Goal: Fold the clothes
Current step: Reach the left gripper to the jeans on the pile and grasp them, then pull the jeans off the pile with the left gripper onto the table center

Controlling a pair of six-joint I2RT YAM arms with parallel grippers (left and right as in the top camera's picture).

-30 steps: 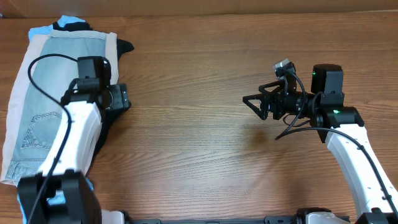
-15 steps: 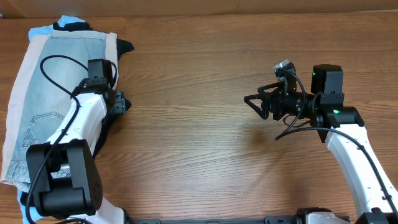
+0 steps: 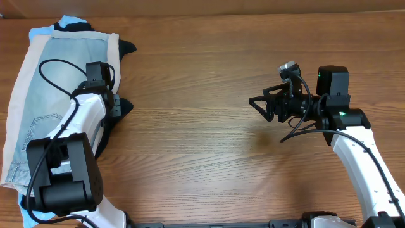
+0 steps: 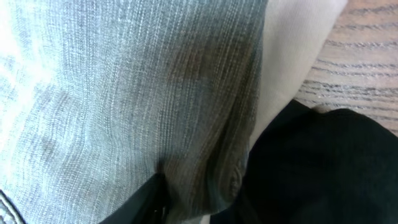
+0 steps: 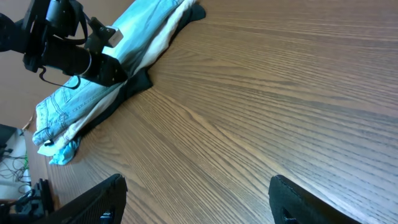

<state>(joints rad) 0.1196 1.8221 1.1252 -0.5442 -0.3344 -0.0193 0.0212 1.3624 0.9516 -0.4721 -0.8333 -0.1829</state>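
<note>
At the near left corner of the table [image 3: 202, 164] a scrap of sky-blue garment [image 5: 62, 151] pokes out from under the end of the pile. On top of the pile the denim shorts [image 3: 31, 136] lie flat along the left edge, one stitched back pocket showing. With only one pocket in sight they may already be doubled leg over leg, leaving the crosswise fold to make; this is a guess, as the left arm covers much of them. Further in, the left gripper [image 3: 119, 104] sits at the pile's right rim, where denim, beige garment [image 4: 292, 50] and black garment [image 4: 323, 168] meet. Its wrist camera is pressed so close to the cloth that one cannot tell whether the fingers are spread or pinching. Over bare wood in the right half the right gripper [image 5: 199, 199] hangs spread wide and empty, well apart from the clothes. Toward the far left corner, beige, black and sky-blue edges stick out unevenly beneath the shorts, so those pieces look unfolded; most of each is hidden.
</note>
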